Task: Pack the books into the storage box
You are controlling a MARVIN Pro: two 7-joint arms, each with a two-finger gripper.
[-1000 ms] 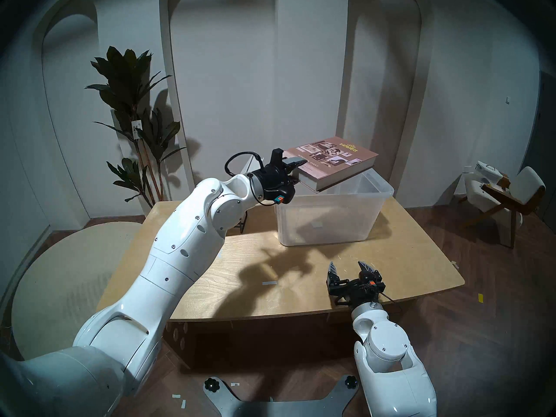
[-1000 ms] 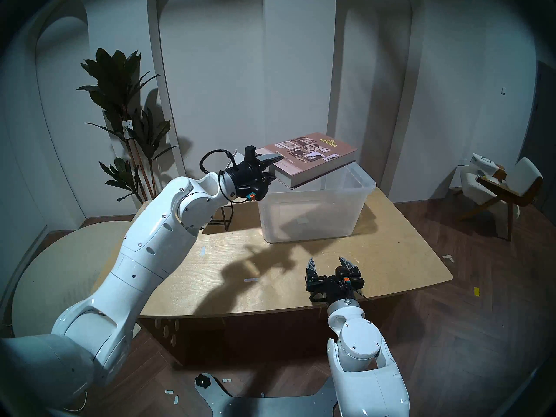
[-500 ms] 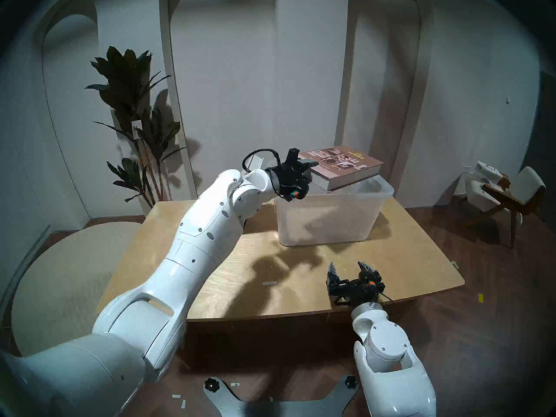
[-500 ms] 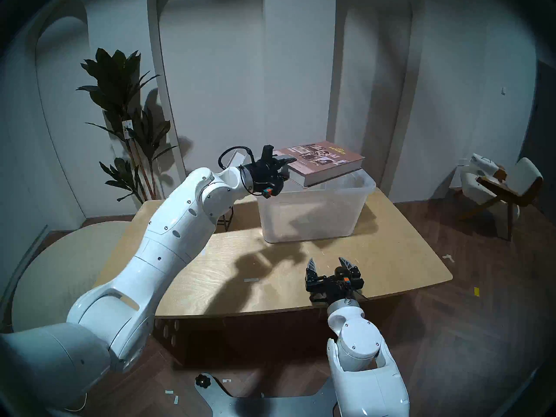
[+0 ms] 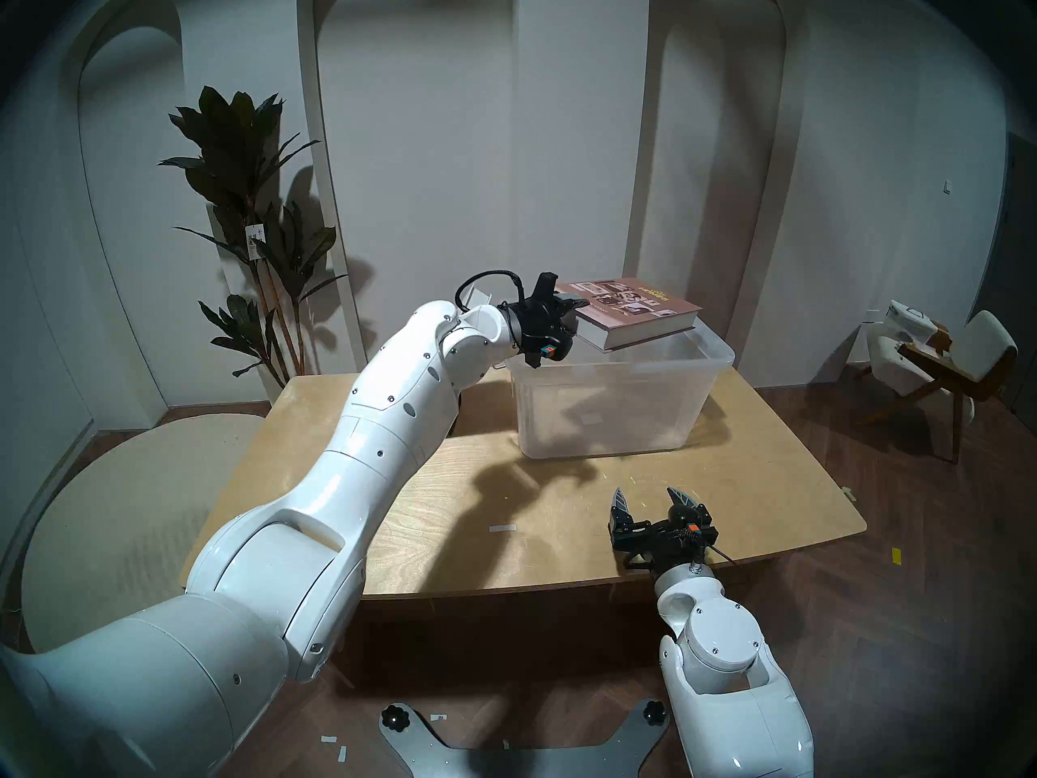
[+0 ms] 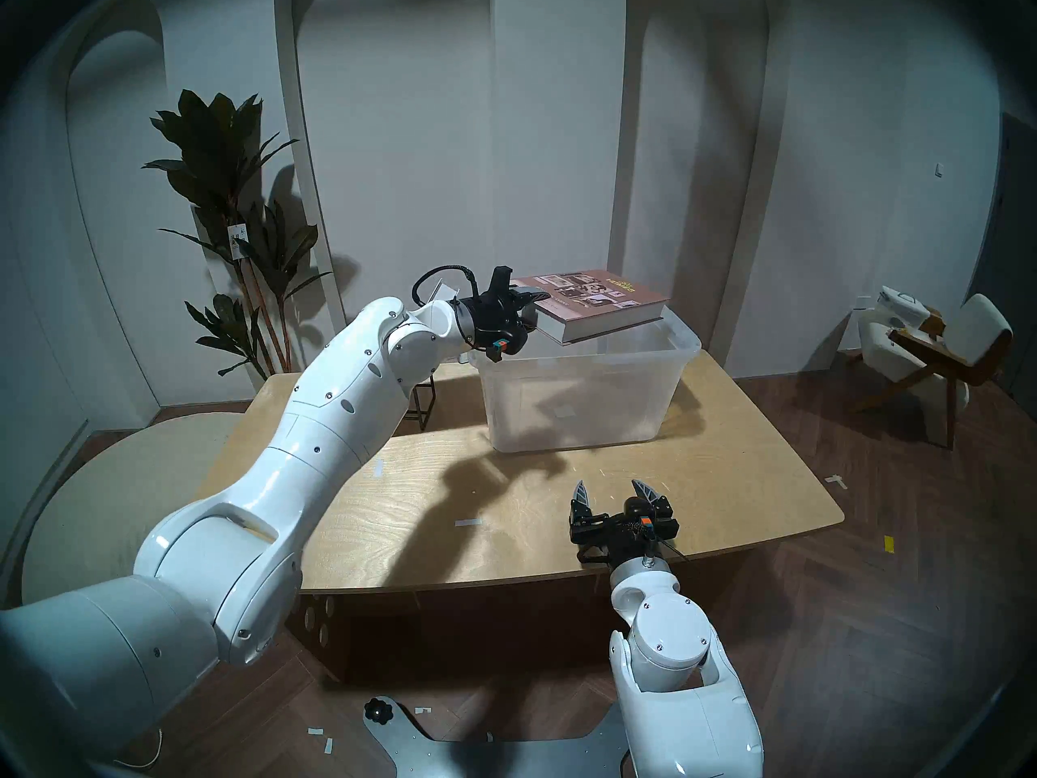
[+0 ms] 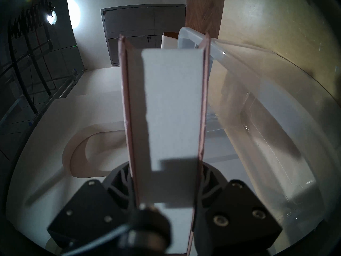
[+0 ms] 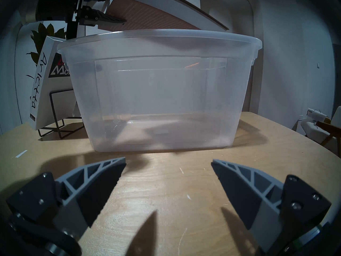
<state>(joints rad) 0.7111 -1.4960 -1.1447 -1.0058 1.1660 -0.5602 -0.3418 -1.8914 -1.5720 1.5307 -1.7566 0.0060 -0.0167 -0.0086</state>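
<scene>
The storage box point(image 5: 611, 406) stands on the bench point(image 5: 561, 524) toward its far side, at about one o'clock from the bench's middle. The brown book point(image 5: 634, 313) lies flat in the air over the box's middle, clamped at its nine-o'clock end by the left hand point(image 5: 575, 322). At nine o'clock of the box, just beside it, the white book point(image 8: 39, 87) leans in the wire book stand point(image 8: 59, 117). The right hand point(image 5: 651, 499) hovers over the bench's near edge at five o'clock, well apart from the box.

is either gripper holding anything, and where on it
The left gripper holds the brown book flat above the storage box, clamped across its covers at one end. The right gripper is open, empty.
</scene>
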